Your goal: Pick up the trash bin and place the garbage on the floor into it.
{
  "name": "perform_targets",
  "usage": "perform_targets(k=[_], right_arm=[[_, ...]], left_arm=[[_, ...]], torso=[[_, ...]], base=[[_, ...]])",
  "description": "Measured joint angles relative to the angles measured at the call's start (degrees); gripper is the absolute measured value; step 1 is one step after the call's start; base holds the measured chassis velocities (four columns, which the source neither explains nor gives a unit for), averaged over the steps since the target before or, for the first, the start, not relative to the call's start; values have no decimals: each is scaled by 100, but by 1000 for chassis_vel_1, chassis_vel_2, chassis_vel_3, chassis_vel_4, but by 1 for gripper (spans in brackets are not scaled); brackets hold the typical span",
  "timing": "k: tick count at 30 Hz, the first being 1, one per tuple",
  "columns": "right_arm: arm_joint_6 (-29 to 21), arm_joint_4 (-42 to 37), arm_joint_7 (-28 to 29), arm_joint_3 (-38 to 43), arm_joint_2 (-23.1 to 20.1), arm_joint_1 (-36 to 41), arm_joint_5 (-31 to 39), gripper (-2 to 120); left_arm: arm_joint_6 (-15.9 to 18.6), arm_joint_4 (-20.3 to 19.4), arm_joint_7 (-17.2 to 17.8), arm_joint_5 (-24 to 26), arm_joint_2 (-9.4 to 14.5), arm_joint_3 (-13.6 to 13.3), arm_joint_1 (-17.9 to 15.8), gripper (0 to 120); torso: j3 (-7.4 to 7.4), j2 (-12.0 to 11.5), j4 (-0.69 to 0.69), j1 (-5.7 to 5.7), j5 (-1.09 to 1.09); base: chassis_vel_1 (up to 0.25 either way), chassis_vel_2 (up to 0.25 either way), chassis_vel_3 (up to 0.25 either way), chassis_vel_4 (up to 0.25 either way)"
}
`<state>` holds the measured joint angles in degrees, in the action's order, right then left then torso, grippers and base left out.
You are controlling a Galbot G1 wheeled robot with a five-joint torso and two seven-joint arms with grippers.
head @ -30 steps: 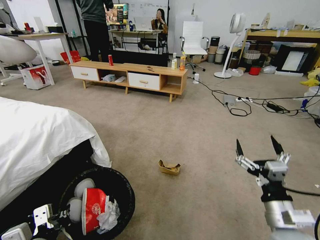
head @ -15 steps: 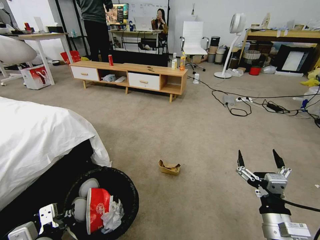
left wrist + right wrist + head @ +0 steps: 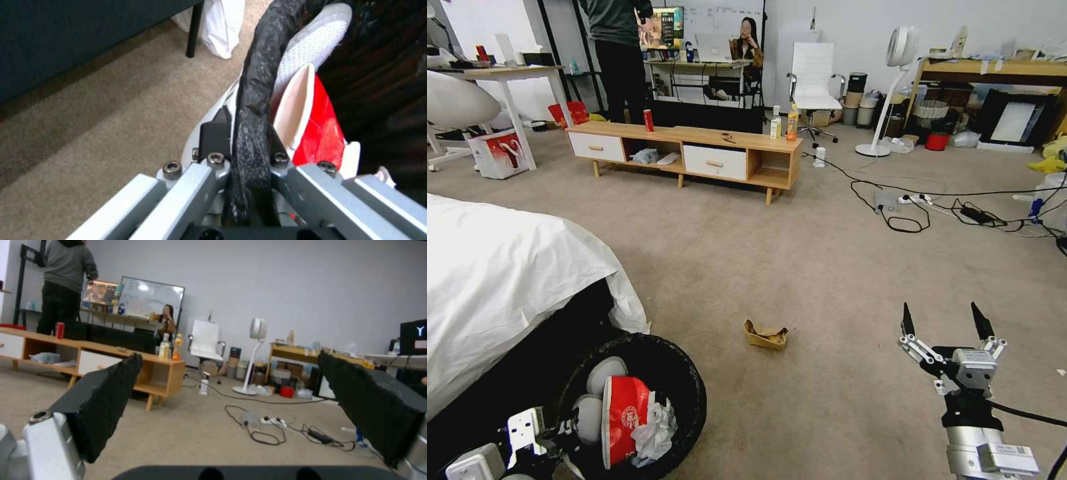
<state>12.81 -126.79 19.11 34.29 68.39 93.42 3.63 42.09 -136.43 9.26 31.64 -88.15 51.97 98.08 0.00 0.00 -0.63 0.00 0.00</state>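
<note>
The trash bin [image 3: 690, 393], lined with a black bag, hangs low at my left beside the bed. My left gripper [image 3: 550, 433] is shut on its rim [image 3: 253, 110]; in the left wrist view the left gripper [image 3: 247, 141] pinches the rolled bag edge. Inside the bin lie a red-white crushed cup [image 3: 624, 417], white tissues [image 3: 655, 427] and pale cloth [image 3: 604, 370]. One piece of garbage, a tan cardboard tray [image 3: 766, 335], lies on the floor [image 3: 800, 267] ahead. My right gripper [image 3: 944, 320] hovers open to the right of the tray, nothing between its fingers [image 3: 111, 390].
A bed with a white sheet [image 3: 494, 280] fills the left side. A low wooden cabinet [image 3: 694, 150] with an upright red can [image 3: 648, 120] and bottles stands farther off. Cables [image 3: 907, 213] cross the carpet at the right, near a standing fan [image 3: 894, 80].
My right gripper has dropped lower and drawn back toward me, staying open. The bin in my left gripper has shifted slightly to the right.
</note>
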Motion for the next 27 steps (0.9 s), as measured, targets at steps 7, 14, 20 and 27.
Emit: perform_targets(k=[7, 14, 20, 27], right_arm=[[4, 31, -6, 0, -7, -41, 0, 100], [4, 92, -7, -15, -7, -117, 5, 100], [4, 127, -9, -20, -9, -149, 7, 100], [20, 151, -10, -22, -14, -162, 8, 100]], left_arm=[[0, 0, 1, 3, -1, 5, -11, 3], [0, 13, 4, 5, -7, 15, -20, 3], [1, 25, 5, 8, -8, 29, -28, 3], [4, 28, 5, 9, -12, 32, -33, 3]], torso=[[0, 0, 0, 0, 0], [1, 0, 1, 0, 1], [1, 0, 2, 1, 0], [0, 0, 1, 0, 0]], base=[[-45, 39, 36, -21], [-130, 120, 127, -125], [-141, 140, 125, -139], [-98, 109, 93, -118]])
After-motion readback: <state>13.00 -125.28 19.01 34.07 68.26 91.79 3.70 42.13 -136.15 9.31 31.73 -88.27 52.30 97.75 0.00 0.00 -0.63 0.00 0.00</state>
